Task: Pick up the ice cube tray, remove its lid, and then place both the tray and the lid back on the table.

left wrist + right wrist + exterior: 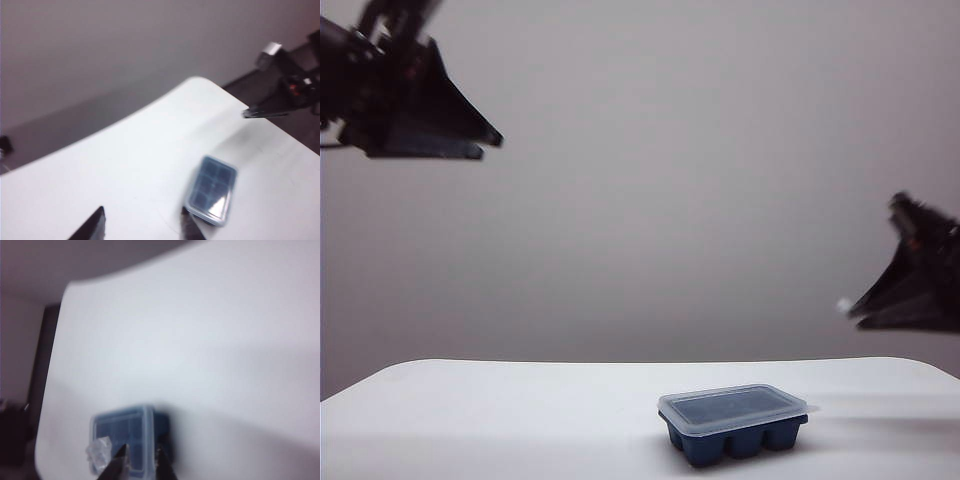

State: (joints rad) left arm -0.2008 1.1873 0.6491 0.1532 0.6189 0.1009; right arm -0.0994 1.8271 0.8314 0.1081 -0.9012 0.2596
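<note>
Plain grey wall stands behind the white table (500,410), where the tray (734,440) sits near the front edge, right of centre, with the lid (730,408) on top of it. High on the left, well above the table, the left gripper (142,225) hangs empty with its jaws parted, fingertips (95,226) set well apart. On the right, the right gripper (141,460) hovers above the table, to the right of the tray and clear of it, its jaws a narrow gap apart and holding nothing.
</note>
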